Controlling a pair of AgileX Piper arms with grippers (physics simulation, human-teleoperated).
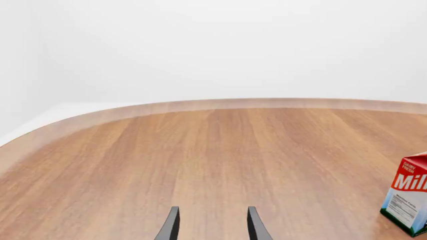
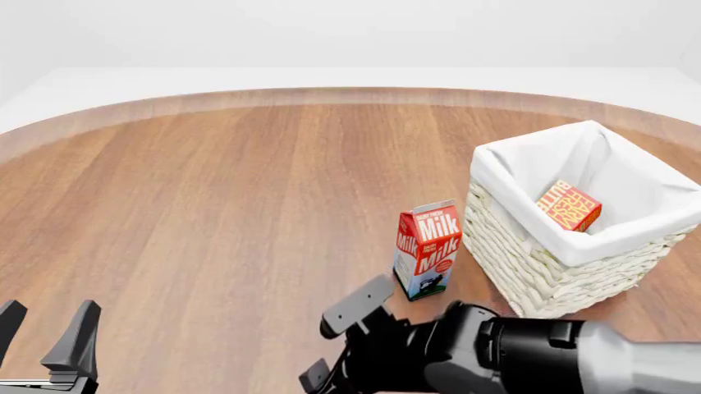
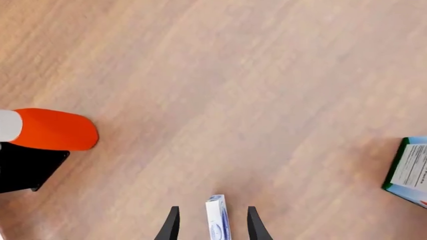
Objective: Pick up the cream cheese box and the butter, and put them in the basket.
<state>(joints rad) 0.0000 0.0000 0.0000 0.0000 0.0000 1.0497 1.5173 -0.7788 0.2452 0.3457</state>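
Note:
The butter (image 2: 567,205) lies inside the basket (image 2: 613,240), a cream wicker basket with white lining at the right of the table. The cream cheese box (image 3: 217,220), thin, white and blue, shows edge-on in the right wrist view. It stands between the fingers of my right gripper (image 3: 212,225), which is open, with a gap on each side of the box. In the front view the right arm (image 2: 493,353) covers that gripper and the box. My left gripper (image 2: 46,324) is open and holds nothing, low at the near left over bare wood (image 1: 212,225).
A red Milk carton (image 2: 428,250) stands upright just left of the basket, close to the right arm; it also shows in both wrist views (image 1: 407,197) (image 3: 408,170). An orange rounded object (image 3: 53,130) with a black part beside it lies off to one side.

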